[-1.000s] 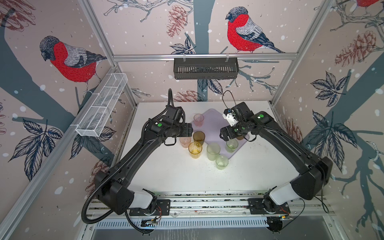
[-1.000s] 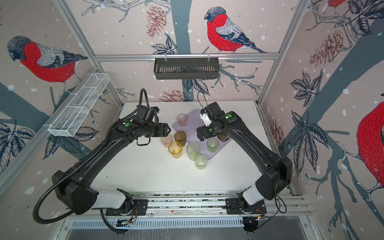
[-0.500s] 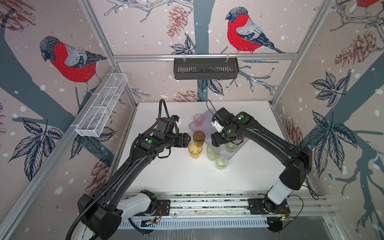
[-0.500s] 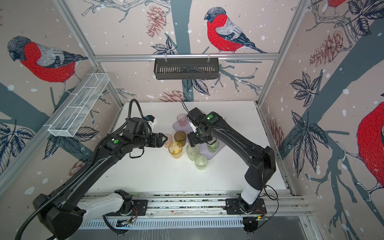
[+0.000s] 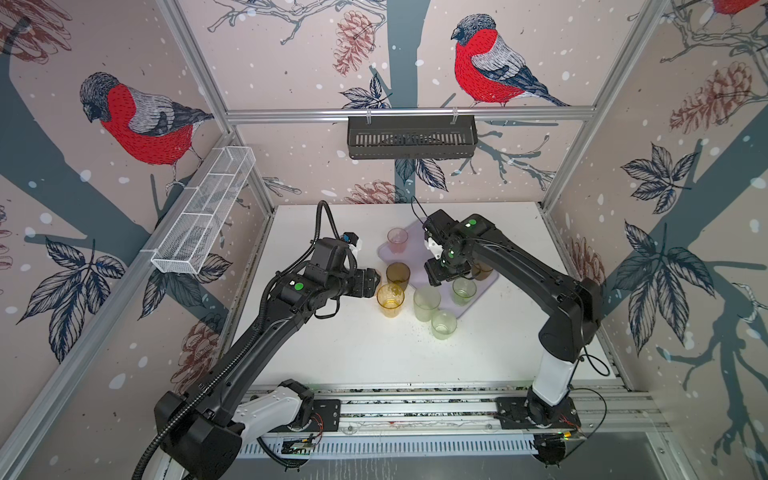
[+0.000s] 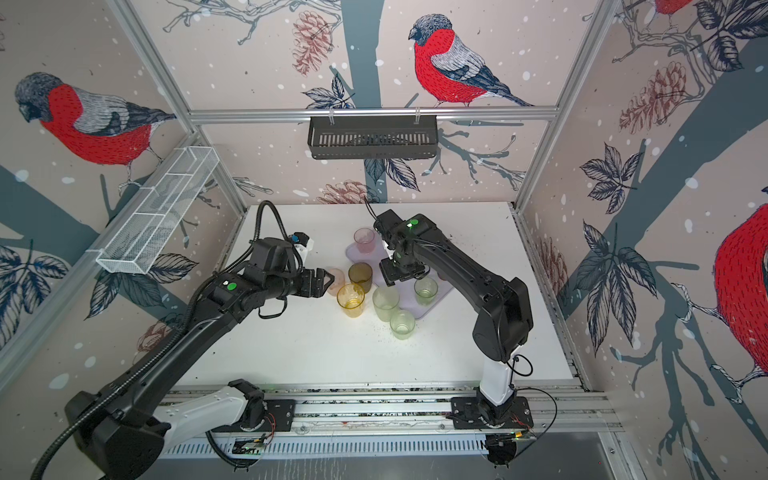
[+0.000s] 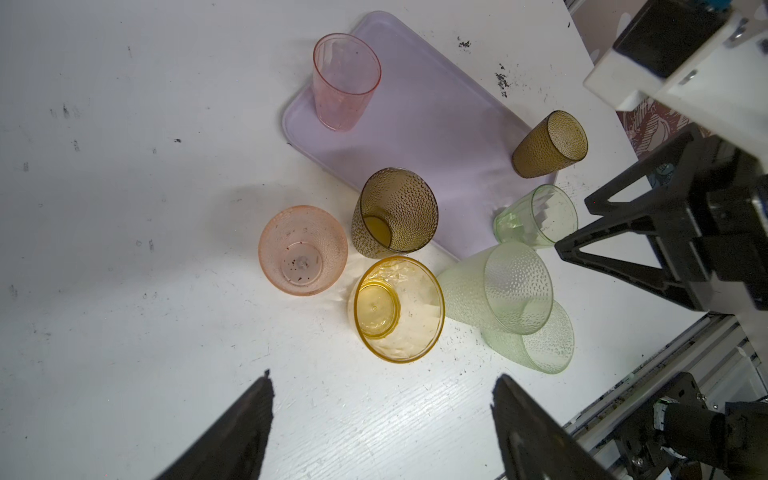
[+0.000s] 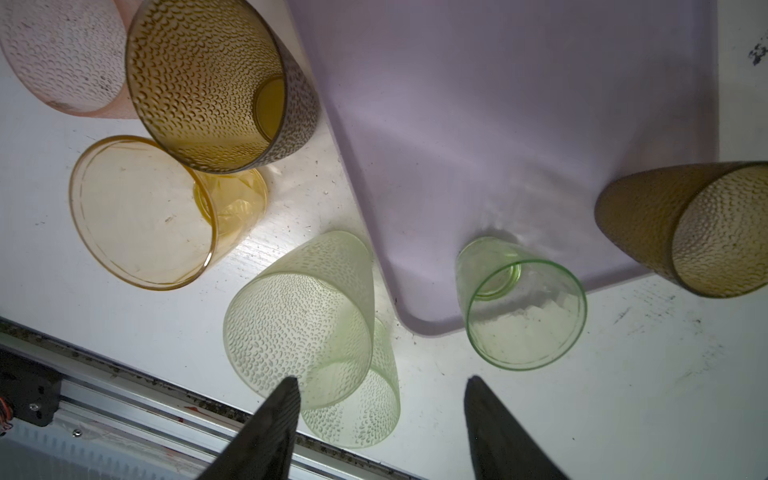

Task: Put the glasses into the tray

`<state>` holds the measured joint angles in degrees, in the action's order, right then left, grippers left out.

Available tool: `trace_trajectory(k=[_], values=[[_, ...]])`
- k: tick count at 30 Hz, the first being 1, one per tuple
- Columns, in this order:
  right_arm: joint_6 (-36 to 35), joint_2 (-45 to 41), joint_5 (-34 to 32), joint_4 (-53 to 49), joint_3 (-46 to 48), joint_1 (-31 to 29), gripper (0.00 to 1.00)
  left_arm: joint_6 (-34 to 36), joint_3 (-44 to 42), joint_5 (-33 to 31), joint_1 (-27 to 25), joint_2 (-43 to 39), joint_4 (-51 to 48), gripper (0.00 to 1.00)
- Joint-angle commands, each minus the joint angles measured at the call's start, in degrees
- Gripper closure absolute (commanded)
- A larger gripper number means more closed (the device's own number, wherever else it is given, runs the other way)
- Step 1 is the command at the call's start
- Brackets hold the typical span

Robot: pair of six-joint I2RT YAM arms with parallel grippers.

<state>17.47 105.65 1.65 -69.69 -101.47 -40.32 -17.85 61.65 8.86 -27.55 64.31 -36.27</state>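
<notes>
Both pincers hang empty over the cluster. Our left gripper [image 7: 382, 376] has its jaws spread wide with only the bare white table [image 7: 124, 353] between them. Our right gripper [image 8: 381, 379] also stands parted and holds nothing, one fingertip [image 8: 282, 407] showing against the taller frosted tumbler [image 8: 299, 320] in its wrist view. We read the left as lined up on the amber tumbler [image 7: 399, 309], the wide-mouthed glass nearest ahead of its jaws, which would explain the broad spread. The right, we judge, is set for the taller frosted tumbler. The shorter frosted tumbler [image 8: 365, 415] stands close against it, so a careful approach is needed to avoid knocking the pair. Further out, the short pink tumbler [image 7: 303, 249] and a brown tumbler [image 7: 395, 212] stand on the table, the brown one just beside the rim of the lilac tray [image 7: 436, 124] but, as far as we can tell, not in it. Three glasses are in the tray: the tall pink tumbler [image 7: 345, 83] at one corner, and the green tumbler [image 7: 536, 218] and second brown tumbler [image 7: 548, 143] at the opposite end. We take it they sit by the edges to leave the middle free for the five outside.
</notes>
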Motion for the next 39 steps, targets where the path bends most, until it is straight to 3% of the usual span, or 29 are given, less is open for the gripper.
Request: trace_trajectory(k=[1, 39], values=[[-2.9, 0.5, 0.7, -1.3, 0.2, 0.3, 0.38, 0.0, 0.5, 1.0, 0.2, 0.9, 3.6, 0.16], [-7.0, 3.9, 6.3, 4.2, 5.9, 1.9, 0.70, -0.2, 0.3, 0.4, 1.3, 2.0, 4.2, 0.16]])
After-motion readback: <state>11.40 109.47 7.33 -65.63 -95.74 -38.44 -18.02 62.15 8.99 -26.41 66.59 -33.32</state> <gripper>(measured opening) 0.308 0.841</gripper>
